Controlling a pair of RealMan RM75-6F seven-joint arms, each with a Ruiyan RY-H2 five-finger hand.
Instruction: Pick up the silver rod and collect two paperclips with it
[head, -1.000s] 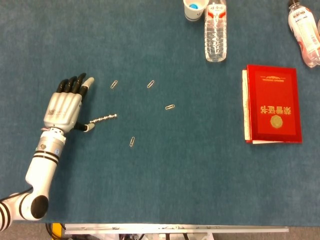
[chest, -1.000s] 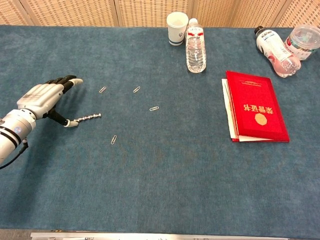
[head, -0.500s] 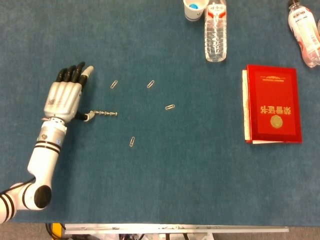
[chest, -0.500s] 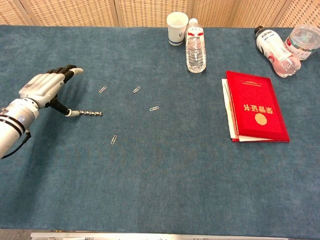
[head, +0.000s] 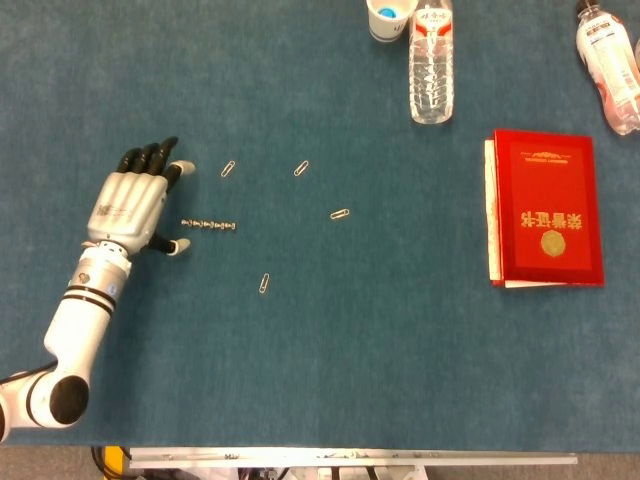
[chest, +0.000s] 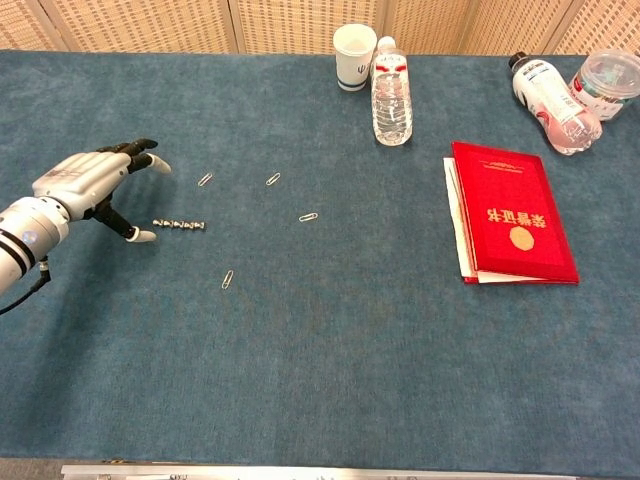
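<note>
The rod (head: 209, 224) lies flat on the counter (head: 330, 340), unheld, just right of the left hand (head: 130, 205). That hand hovers low with its fingers (head: 150, 157) spread and nothing in them; the thumb reaches out below the rod's near end, apart from it. The right hand does not show in either view.

Taking the rod as landmark: one paperclip (head: 229, 169) lies just beyond it, another (head: 264, 284) a little nearer the robot and to the right, a third (head: 302, 168) beyond and further right, a fourth (head: 340, 214) off to the right, about level with it. A red book (head: 547, 209) lies far to the right, well clear.

The main risk is the grasp. The rod is thin and looks beaded, so it sits low against the cloth; fingers closing from above could roll or nudge it away instead of pinching it, and only its near end is within the hand's span. A sideways push would send it toward the clips. If the rod is magnetic, as the task suggests, a clip could jump on early or at an odd angle, and a loose pinch could let the rod twist or drop when lifted. The hand's broad palm may also hide the rod from the head view on approach.
</note>
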